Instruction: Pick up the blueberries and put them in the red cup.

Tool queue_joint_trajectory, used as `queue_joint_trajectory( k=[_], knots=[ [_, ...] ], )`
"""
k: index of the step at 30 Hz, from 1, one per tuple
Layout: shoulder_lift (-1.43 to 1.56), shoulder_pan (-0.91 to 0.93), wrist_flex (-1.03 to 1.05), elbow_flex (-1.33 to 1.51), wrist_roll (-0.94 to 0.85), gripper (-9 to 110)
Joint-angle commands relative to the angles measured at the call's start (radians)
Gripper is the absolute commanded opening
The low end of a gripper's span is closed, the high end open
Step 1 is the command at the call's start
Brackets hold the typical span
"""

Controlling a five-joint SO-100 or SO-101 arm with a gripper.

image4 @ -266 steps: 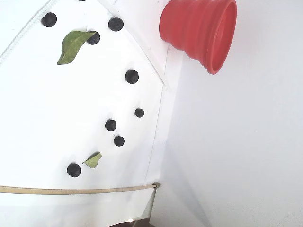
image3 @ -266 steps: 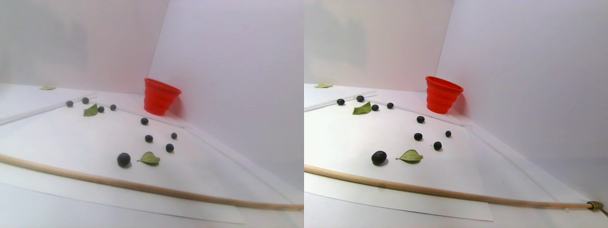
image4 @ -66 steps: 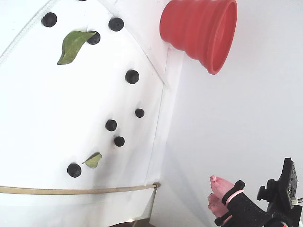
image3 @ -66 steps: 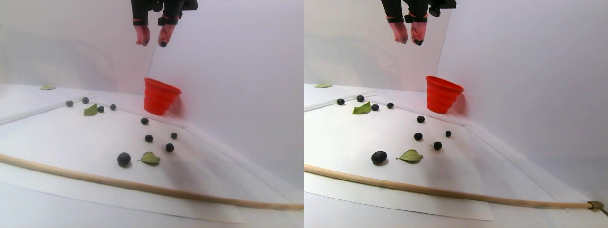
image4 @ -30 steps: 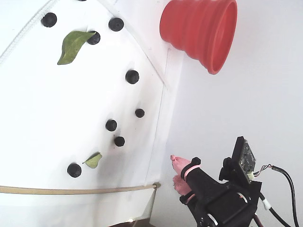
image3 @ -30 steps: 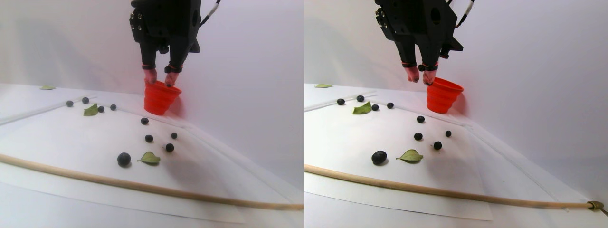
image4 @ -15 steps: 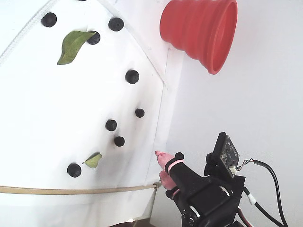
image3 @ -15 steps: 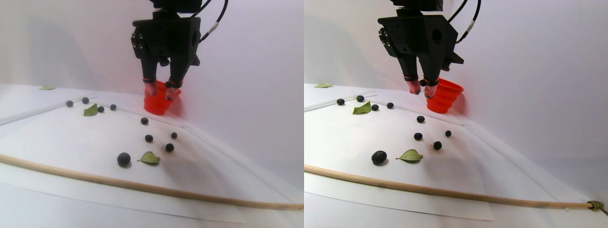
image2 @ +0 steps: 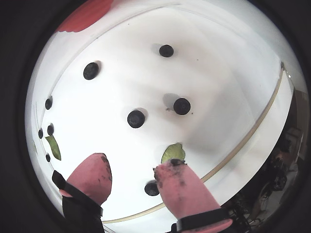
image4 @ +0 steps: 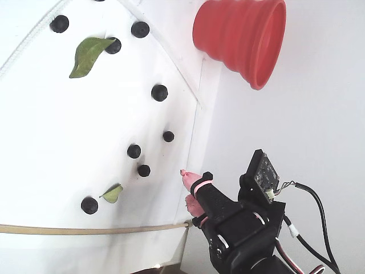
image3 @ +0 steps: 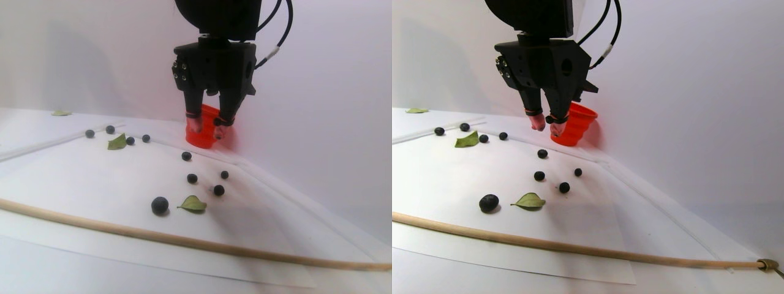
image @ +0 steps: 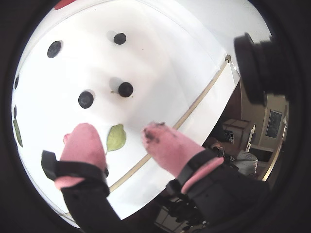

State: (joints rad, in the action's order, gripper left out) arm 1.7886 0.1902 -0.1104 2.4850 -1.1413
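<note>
1. The red cup (image3: 206, 130) stands upright, its mouth up, against the white wall.
2. The blueberries (image2: 136, 119) lie scattered on white paper (image4: 51, 142), among green leaves (image4: 88, 54).
3. The gripper (image2: 131, 177) hangs above them, fingers spread and empty.

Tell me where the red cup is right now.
In the fixed view the red cup sits at the top edge, right of centre, just off the white sheet's corner, lying sideways in the picture with its rim to the right; the nearest blueberry is below-left of it.
</note>
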Motion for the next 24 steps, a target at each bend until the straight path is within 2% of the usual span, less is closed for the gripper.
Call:
queue_joint_trajectory(
  k=[1,24],
  knots=[
    [-0.026,0.02,-0.057,-0.063,-0.002,18],
    [-0.279,-0.02,-0.201,-0.149,0.057,20]
  ],
)
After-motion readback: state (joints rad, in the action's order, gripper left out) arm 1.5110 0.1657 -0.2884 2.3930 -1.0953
